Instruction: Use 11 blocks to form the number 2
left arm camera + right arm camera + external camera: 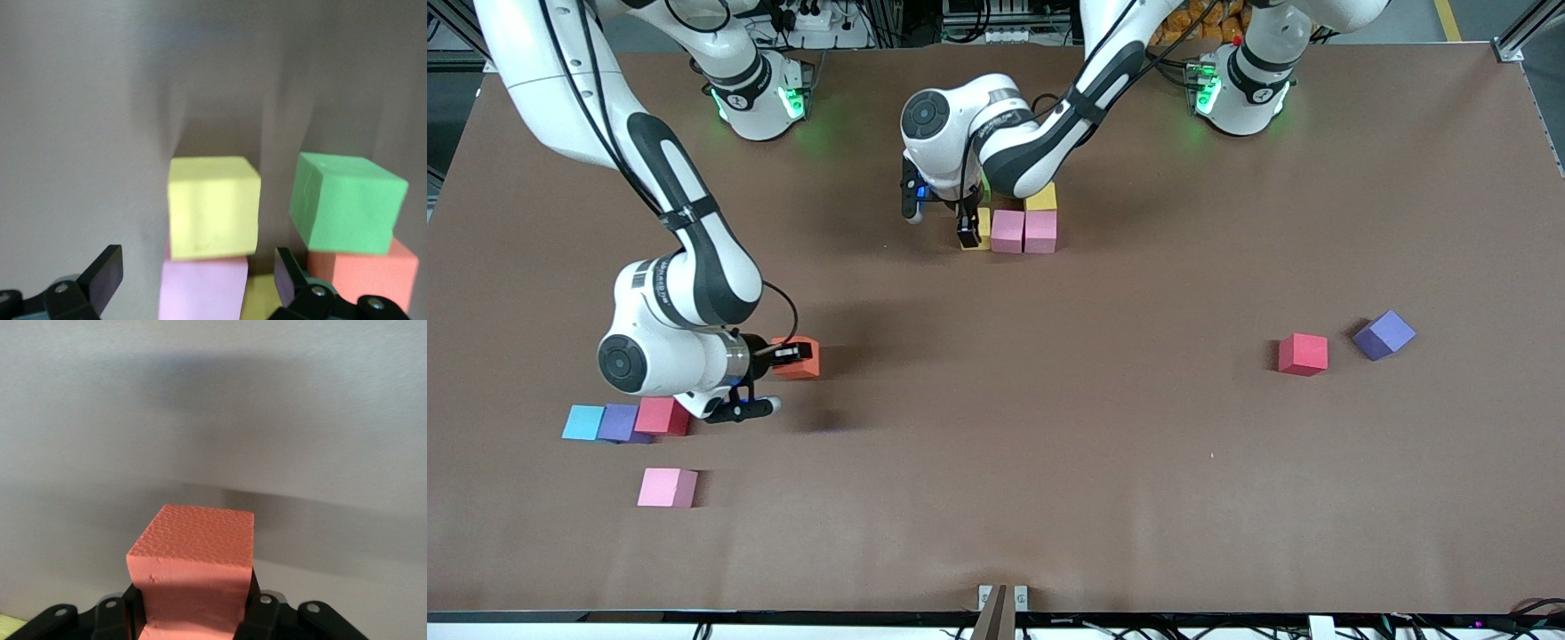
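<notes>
A partly built group of blocks lies mid-table near the robots' bases: two pink blocks (1007, 231) (1040, 231), a yellow block (1040, 197) and another yellow block (976, 240), partly hidden by the arm. My left gripper (940, 226) hangs open over that group's end toward the right arm. In the left wrist view it (198, 267) holds nothing, above a yellow block (213, 207), a pink block (203, 290), a green block (347, 203) and an orange block (363, 273). My right gripper (790, 356) (193, 620) is shut on an orange block (805, 360) (193, 573).
Toward the right arm's end lie a light blue block (583, 422), a purple block (618, 423) and a red block (663, 415) in a row, and a pink block (667, 487) nearer the front camera. A red block (1303, 354) and a purple block (1383, 335) lie toward the left arm's end.
</notes>
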You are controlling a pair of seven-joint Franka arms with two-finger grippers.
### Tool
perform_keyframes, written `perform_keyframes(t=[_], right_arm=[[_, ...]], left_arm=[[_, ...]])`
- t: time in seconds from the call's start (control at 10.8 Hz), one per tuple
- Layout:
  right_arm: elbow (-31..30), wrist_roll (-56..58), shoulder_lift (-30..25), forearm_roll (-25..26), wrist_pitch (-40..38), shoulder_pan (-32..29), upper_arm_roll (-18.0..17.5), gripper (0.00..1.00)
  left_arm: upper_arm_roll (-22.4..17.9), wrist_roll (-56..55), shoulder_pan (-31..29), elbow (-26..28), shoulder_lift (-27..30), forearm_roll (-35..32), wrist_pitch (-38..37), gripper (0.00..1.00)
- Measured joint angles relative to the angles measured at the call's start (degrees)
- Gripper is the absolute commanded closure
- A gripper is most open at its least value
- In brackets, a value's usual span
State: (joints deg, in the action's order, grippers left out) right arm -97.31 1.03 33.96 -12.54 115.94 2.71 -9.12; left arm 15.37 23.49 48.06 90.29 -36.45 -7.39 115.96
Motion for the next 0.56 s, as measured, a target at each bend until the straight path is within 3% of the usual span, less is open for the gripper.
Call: perform_keyframes(t=[0.19, 0.37, 0.56], right_arm=[[0.02, -4.68, -0.11, -0.41, 0.03, 2.39, -0.04, 0.49], [0.08, -9.36, -0.45, -0.68, 0.50, 5.33, -0.05, 0.50], [0.14, -14.45, -0.75, -0.76, 1.64, 8.60, -0.07, 0.52]], left_arm=[[-0.05, -0.25, -3.69, -0.46, 4.30, 1.68, -5.91, 0.00], [-0.73, 0.89, -10.95, -0.58, 9.07, 2.08, -12.14, 0.00], [-4.11, 10.16, -18.88, -0.60, 12.85, 2.18, -14.77, 0.00]])
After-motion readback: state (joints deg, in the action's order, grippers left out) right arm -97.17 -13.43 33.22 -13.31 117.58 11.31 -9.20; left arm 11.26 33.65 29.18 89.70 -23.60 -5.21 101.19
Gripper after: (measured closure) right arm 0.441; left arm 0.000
